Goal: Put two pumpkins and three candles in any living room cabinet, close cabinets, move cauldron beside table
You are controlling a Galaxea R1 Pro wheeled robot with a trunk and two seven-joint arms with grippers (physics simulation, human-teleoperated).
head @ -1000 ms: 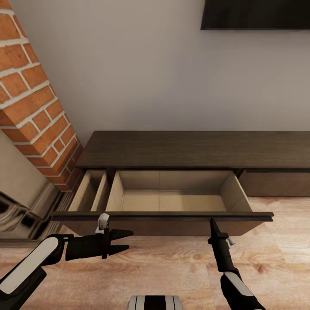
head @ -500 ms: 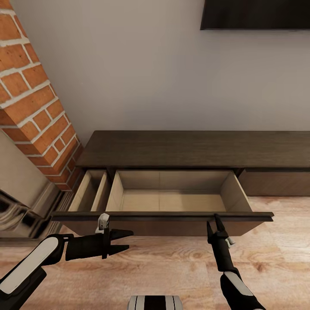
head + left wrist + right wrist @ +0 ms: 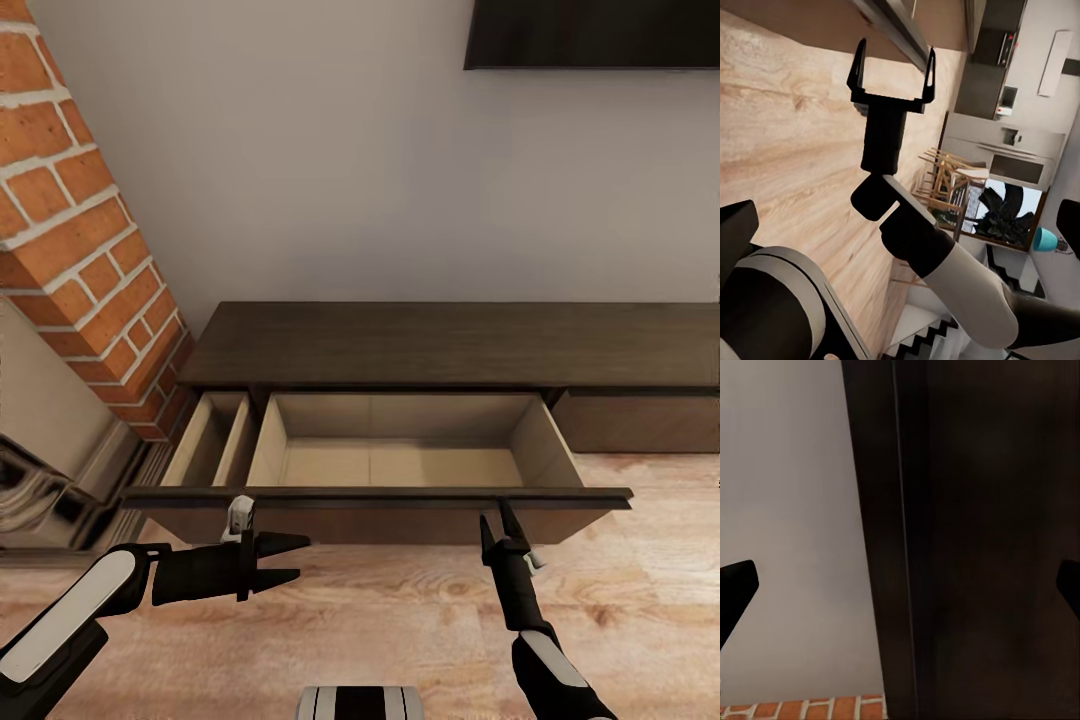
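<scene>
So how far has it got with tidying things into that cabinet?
Done: the cabinet has one drawer pulled out, and its beige inside shows nothing in it. In hand: nothing; the left gripper and right gripper hang open and empty just in front of the drawer front. Left: fetching the pumpkins and candles, closing the cabinet, placing the cauldron.

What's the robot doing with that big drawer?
The robot is standing in front of a long dark-brown cabinet whose wide drawer is pulled open. The drawer looks empty inside, just its beige bottom. The right gripper is open and sits just below the drawer's front edge, holding nothing. The left gripper is open too, hovering over the wooden floor and pointing sideways. No pumpkins or candles are in the drawer at this point.
</scene>
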